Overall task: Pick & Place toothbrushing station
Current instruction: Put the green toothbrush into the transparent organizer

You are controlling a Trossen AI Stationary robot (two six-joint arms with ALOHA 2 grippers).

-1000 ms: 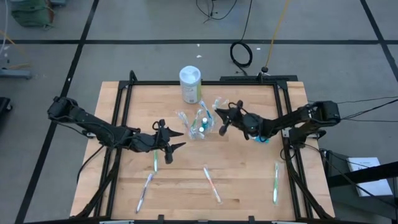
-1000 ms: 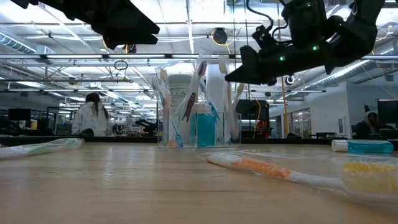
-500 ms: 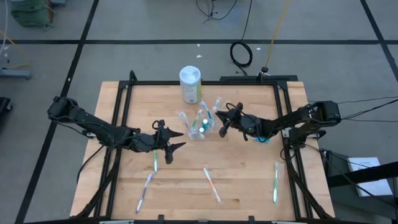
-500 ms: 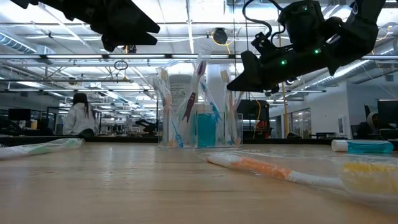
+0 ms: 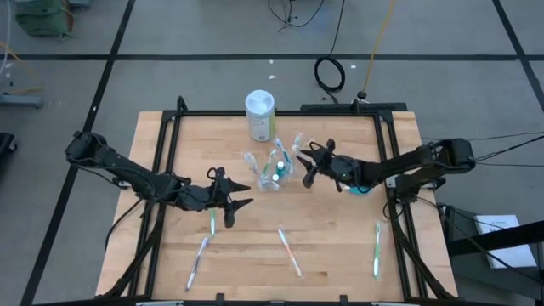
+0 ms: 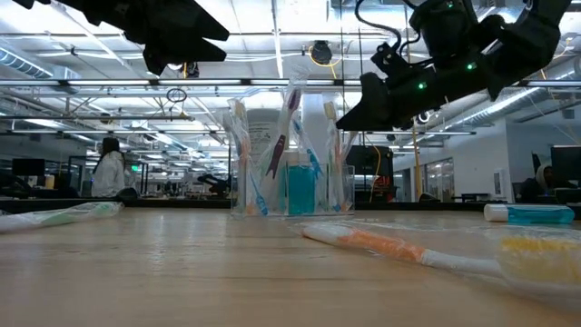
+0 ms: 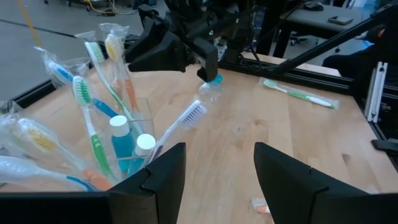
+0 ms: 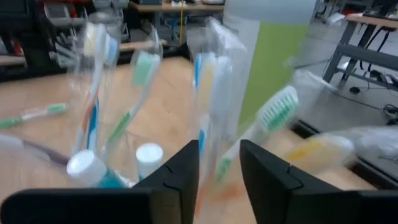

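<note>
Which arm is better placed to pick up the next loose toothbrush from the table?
Probably the left: its open gripper hovers high above a green toothbrush on the wood, while the right gripper sits empty beside the cup.

Clear plastic cup (image 5: 273, 174), wood table (image 5: 331, 229)

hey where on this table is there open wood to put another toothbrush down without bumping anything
Bare wood lies along the near edge between the middle toothbrush and the right toothbrush, and at the far left corner beside the white canister. The centre is crowded: the clear cup sits between the left gripper and right gripper, both open.
</note>
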